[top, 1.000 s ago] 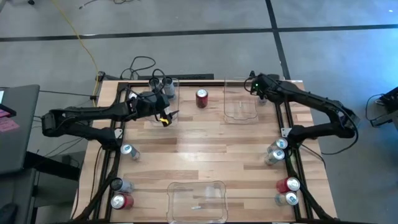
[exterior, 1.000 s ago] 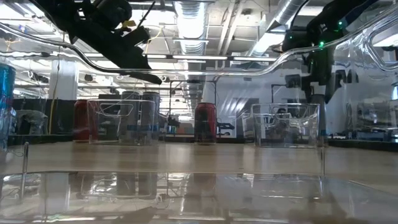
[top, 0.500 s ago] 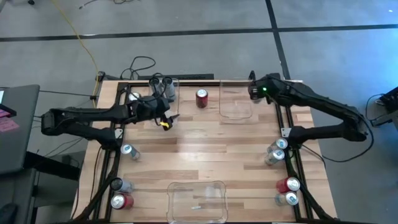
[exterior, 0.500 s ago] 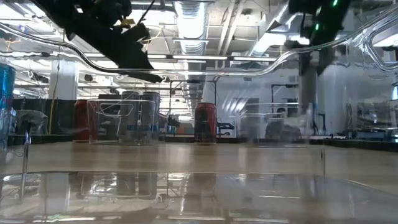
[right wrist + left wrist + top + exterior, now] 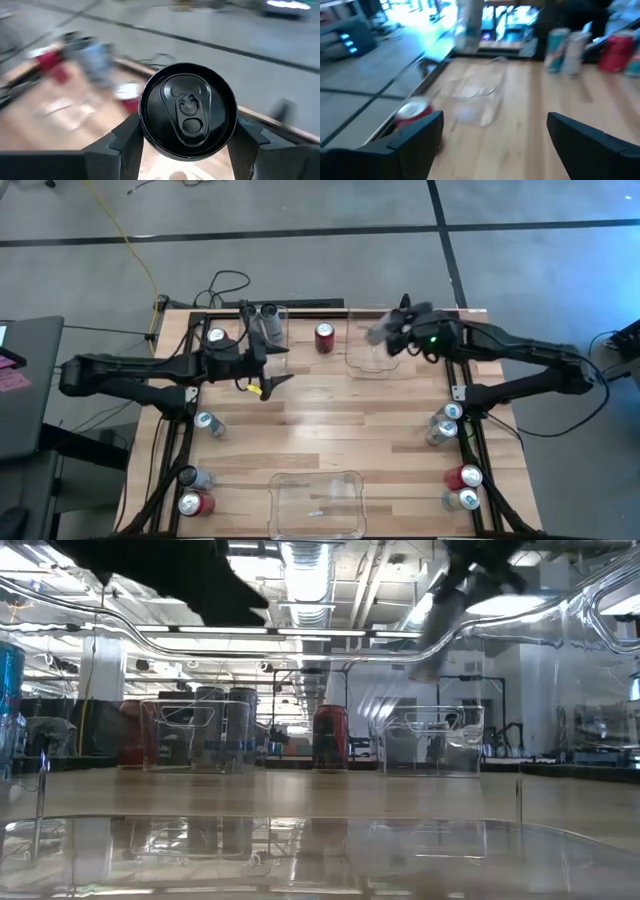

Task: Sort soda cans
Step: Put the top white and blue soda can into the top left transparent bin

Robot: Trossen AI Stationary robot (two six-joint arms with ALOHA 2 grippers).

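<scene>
My right gripper (image 5: 385,332) is shut on a soda can with a dark top (image 5: 187,110), held high over the far right clear bin (image 5: 372,358). My left gripper (image 5: 270,383) hangs open and empty (image 5: 492,145), just near of the far left bin (image 5: 266,326), which holds grey cans (image 5: 262,313). A red can (image 5: 324,337) stands on its base between the two far bins. Other cans stand along the table's left edge (image 5: 207,422) and right edge (image 5: 445,420). My right gripper pinches the can's round side wall (image 5: 144,131) between its two fingers (image 5: 125,142), one on each side. The can's dark top faces back toward the wrist. The can is lifted clear, above the bin.
A third clear bin (image 5: 317,502) lies at the near edge. A silver-topped can (image 5: 215,337) stands left of the far left bin. Red and silver cans stand at the near left corner (image 5: 194,502) and the near right corner (image 5: 462,478). Bare wood lies mid-table (image 5: 330,420).
My right gripper has risen and swung from the far right corner toward the table's left, rolling as it went, with the can in its hold. The far right bin has slid a little toward the left. My left gripper has moved slightly up and toward the near side, still open.
</scene>
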